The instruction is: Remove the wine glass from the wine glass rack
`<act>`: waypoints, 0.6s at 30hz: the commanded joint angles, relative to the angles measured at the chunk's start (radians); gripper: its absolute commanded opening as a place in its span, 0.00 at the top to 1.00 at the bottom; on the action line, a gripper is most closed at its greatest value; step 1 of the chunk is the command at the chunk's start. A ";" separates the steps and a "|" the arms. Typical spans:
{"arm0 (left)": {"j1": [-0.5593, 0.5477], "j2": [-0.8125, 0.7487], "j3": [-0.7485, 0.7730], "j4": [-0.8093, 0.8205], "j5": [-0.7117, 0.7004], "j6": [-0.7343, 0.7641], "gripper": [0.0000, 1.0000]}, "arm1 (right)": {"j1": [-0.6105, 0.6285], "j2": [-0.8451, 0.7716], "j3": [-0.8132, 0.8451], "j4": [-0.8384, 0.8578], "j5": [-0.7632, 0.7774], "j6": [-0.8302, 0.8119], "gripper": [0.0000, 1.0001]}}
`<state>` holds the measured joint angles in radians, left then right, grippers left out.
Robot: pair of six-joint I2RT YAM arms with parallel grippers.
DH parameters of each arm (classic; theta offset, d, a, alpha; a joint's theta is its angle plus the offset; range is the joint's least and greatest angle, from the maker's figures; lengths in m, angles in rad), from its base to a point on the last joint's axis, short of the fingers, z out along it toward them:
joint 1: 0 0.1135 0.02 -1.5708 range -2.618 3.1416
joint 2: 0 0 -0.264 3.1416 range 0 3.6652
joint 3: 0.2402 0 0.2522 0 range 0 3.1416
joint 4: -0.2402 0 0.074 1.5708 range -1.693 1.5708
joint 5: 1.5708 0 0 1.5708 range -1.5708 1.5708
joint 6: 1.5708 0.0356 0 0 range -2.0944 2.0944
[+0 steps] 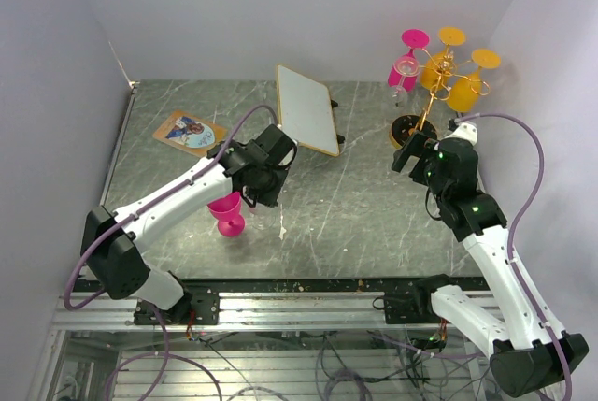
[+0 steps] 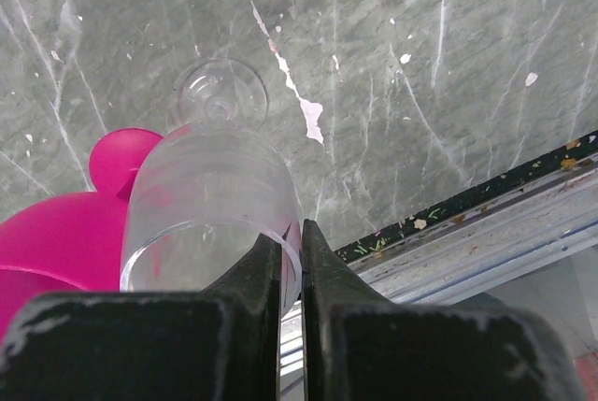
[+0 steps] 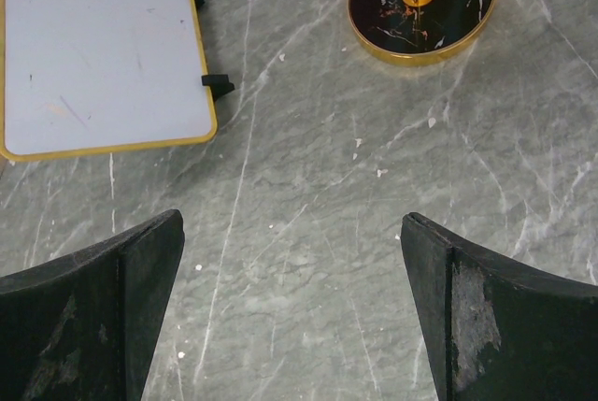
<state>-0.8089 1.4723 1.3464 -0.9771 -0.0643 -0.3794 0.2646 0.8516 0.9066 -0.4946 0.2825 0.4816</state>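
My left gripper (image 2: 291,228) is shut on the rim of a clear wine glass (image 2: 210,186), one finger inside the bowl and one outside. The glass's foot (image 2: 220,91) rests on or just above the table. A pink wine glass (image 2: 65,233) stands right beside it, upright (image 1: 227,212) in the top view. The wine glass rack (image 1: 432,93) stands at the back right, with pink (image 1: 411,50) and orange glasses (image 1: 464,91) hanging from its arms. My right gripper (image 3: 291,233) is open and holds nothing, hovering near the rack's round dark base (image 3: 422,8).
A white board with a gold frame (image 1: 306,108) lies at the back middle of the table. A printed card (image 1: 190,130) lies at the back left. The table's front rail (image 2: 486,223) runs close to the left gripper. Walls close in the left, back and right sides.
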 commanded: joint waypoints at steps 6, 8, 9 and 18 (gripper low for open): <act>-0.006 -0.011 -0.020 0.009 -0.002 0.006 0.80 | -0.003 -0.017 -0.005 0.010 0.000 -0.004 0.00; -0.006 -0.011 -0.009 0.002 -0.012 0.009 0.74 | -0.002 -0.017 -0.001 0.005 0.003 -0.003 0.00; -0.005 -0.014 0.000 -0.003 -0.019 0.012 0.71 | -0.003 -0.017 0.002 0.002 0.004 -0.004 0.00; -0.004 -0.108 0.185 0.048 -0.120 0.071 0.38 | -0.004 -0.009 0.027 -0.033 0.008 -0.014 0.00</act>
<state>-0.8089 1.4483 1.4010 -0.9779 -0.1139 -0.3550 0.2646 0.8486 0.9085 -0.5018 0.2798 0.4808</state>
